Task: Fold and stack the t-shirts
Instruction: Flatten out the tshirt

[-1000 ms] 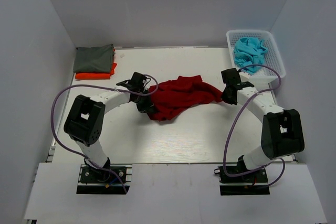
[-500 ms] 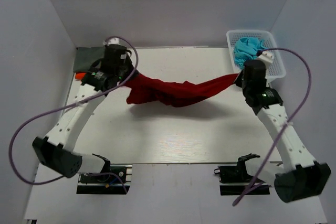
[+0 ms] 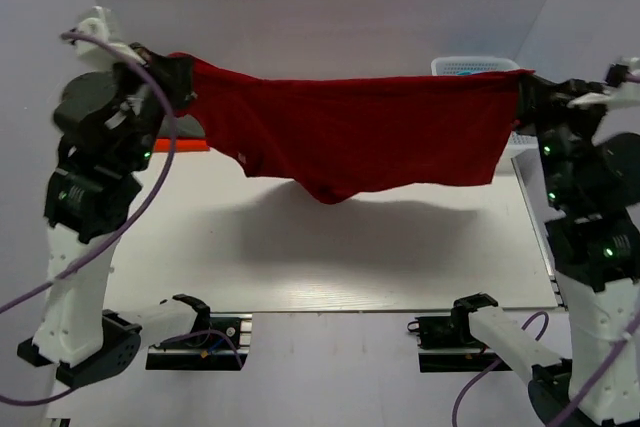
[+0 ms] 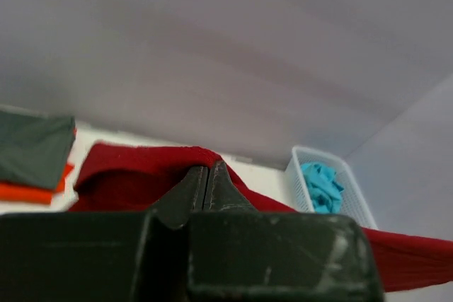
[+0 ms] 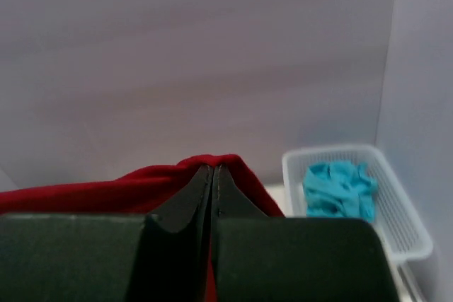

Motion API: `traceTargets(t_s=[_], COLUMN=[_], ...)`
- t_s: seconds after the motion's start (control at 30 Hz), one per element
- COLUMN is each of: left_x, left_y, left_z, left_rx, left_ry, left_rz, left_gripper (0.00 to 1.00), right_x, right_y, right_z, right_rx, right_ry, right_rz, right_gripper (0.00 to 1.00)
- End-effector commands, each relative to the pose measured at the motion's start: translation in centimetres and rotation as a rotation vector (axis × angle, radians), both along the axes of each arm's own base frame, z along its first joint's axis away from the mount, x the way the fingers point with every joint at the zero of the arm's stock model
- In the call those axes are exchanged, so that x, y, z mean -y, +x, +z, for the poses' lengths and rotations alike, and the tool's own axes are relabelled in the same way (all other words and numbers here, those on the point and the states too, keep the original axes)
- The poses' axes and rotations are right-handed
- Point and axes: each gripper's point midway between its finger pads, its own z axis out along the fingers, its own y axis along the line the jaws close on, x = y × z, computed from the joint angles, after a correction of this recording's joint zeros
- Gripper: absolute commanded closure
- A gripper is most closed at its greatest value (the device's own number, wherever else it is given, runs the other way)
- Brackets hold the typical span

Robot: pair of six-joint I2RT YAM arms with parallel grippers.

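A dark red t-shirt (image 3: 360,132) hangs spread wide in the air above the table, stretched between both raised arms. My left gripper (image 3: 178,69) is shut on its left top corner, and my right gripper (image 3: 522,85) is shut on its right top corner. In the left wrist view the jaws (image 4: 207,169) pinch red cloth (image 4: 127,167); the right wrist view shows the same pinch (image 5: 213,169) on red cloth (image 5: 85,192). A grey-green t-shirt (image 4: 32,150) lies folded on an orange one (image 4: 28,192) at the table's back left. A turquoise t-shirt lies bunched in part of the basket.
The white lattice basket (image 5: 403,224) stands at the back right corner, partly hidden behind the red shirt in the top view (image 3: 470,65). The white table (image 3: 330,257) lies below the hanging shirt. Grey walls close in on three sides.
Both arms have risen high and moved apart, lifting the red t-shirt off the table and pulling it from a sagging bunch into a wide hanging sheet.
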Motion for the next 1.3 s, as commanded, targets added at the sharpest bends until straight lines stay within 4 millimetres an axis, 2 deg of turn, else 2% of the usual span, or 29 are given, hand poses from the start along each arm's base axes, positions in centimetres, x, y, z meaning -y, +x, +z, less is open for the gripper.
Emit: traceTargets(t_s=[0.0, 0.03, 0.07, 0.1, 0.13, 0.2, 0.3, 0.43, 0.5, 0.57, 0.63, 0.67, 0.73, 0.77, 0.8, 0.83, 0.87, 0.9, 0.93, 0.97, 1.0, 1.03, 1.07, 1.1, 1.13, 1.17, 1.2, 1.23, 1.27], left_x=[-3.1, -3.2, -3.2, -3.3, -3.6, -3.5, -4.4, -4.4, -4.1, -3.6, -3.1, -2.7, -2.2, -1.3, -0.6, 0.0, 1.0, 1.7, 1.9, 2.3, 2.6, 3.0, 3.2, 3.6, 4.1, 4.5, 4.8, 5.0, 5.6], left_y=[-5.8, -7.3, -8.1, -9.7, -11.5, -15.2, -19.2, -20.8, -20.8, -19.1, -16.1, -13.1, -9.4, -5.7, -3.7, -1.7, 2.4, 4.3, 6.1, 8.4, 9.7, 11.5, 12.8, 13.7, 14.6, 16.2, 17.0, 17.9, 18.7], left_z=[7.7, 9.7, 10.6, 12.0, 13.8, 16.4, 19.2, 20.6, 20.7, 20.0, 19.0, 17.6, 15.7, 13.1, 11.5, 9.8, 5.7, 3.5, 1.2, -3.4, -5.8, -9.3, -14.2, -16.7, -18.6, -22.7, -24.5, -26.3, -28.0], left_rx=[0.261, 0.326, 0.355, 0.409, 0.472, 0.587, 0.708, 0.795, 0.8, 0.761, 0.694, 0.619, 0.528, 0.443, 0.404, 0.353, 0.228, 0.167, 0.105, -0.005, -0.051, -0.12, -0.216, -0.259, -0.295, -0.381, -0.423, -0.457, -0.487], left_ry=[0.01, 0.006, 0.012, 0.02, 0.016, 0.017, 0.006, 0.007, 0.012, 0.018, 0.021, 0.037, 0.06, 0.114, 0.169, 0.21, 0.258, 0.299, 0.32, 0.362, 0.369, 0.398, 0.429, 0.439, 0.425, 0.432, 0.412, 0.409, 0.417], left_rz=[0.01, -0.014, -0.029, -0.058, -0.076, -0.15, -0.174, -0.195, -0.207, -0.202, -0.173, -0.132, -0.09, -0.055, -0.051, -0.044, -0.03, -0.039, -0.019, -0.002, 0.007, 0.018, 0.012, 0.005, 0.004, -0.015, -0.002, -0.007, -0.03], left_gripper=[1.0, 1.0, 1.0, 1.0, 1.0, 1.0, 1.0, 1.0, 1.0, 1.0, 1.0, 1.0, 1.0, 1.0, 1.0, 1.0, 1.0, 1.0, 1.0, 1.0, 1.0, 1.0, 1.0, 1.0, 1.0, 1.0, 0.97, 0.84, 0.31], right_x=[0.0, -0.3, -0.6, -0.9, -0.8, -1.5, -1.2, -0.5, -0.2, -0.2, 0.5, 0.3, 0.2, 0.0, 0.0, 0.3, -0.2, -0.2, 0.7, 0.4, 0.1, 0.1, 0.0, -0.3, -0.4, -0.8, -1.1, -1.0, -1.3], right_y=[-5.1, -6.7, -8.4, -9.3, -11.5, -14.3, -18.1, -20.6, -20.3, -18.7, -17.1, -14.9, -12.9, -9.9, -8.6, -6.4, -3.4, -1.4, -0.2, 1.7, 3.7, 5.0, 6.3, 7.4, 8.8, 9.9, 11.2, 11.7, 12.8], right_z=[5.5, 7.0, 8.4, 8.6, 10.2, 11.1, 12.4, 12.8, 12.6, 11.8, 11.3, 9.8, 8.7, 6.4, 5.5, 3.3, 0.5, -2.4, -3.9, -6.1, -10.6, -12.4, -14.5, -17.0, -20.6, -24.3, -26.7, -28.3, -30.2], right_rx=[0.189, 0.233, 0.275, 0.286, 0.344, 0.41, 0.5, 0.565, 0.555, 0.514, 0.479, 0.423, 0.376, 0.3, 0.268, 0.205, 0.12, 0.045, 0.008, -0.05, -0.139, -0.179, -0.227, -0.266, -0.349, -0.437, -0.495, -0.535, -0.593], right_ry=[-0.075, -0.081, -0.09, -0.11, -0.111, -0.134, -0.128, -0.107, -0.088, -0.067, -0.032, -0.013, 0.003, 0.036, 0.046, 0.055, 0.057, 0.054, 0.076, 0.08, 0.066, 0.07, 0.072, 0.068, 0.059, 0.047, 0.036, 0.034, 0.016], right_rz=[0.063, 0.095, 0.132, 0.155, 0.175, 0.244, 0.27, 0.26, 0.249, 0.236, 0.188, 0.176, 0.158, 0.137, 0.122, 0.078, 0.06, 0.034, -0.034, -0.048, -0.061, -0.085, -0.098, -0.105, -0.126, -0.133, -0.14, -0.153, -0.155], right_gripper=[1.0, 1.0, 1.0, 1.0, 1.0, 1.0, 1.0, 1.0, 1.0, 1.0, 1.0, 1.0, 1.0, 1.0, 1.0, 1.0, 1.0, 1.0, 1.0, 1.0, 1.0, 1.0, 1.0, 1.0, 1.0, 1.0, 0.91, 0.5, 0.29])
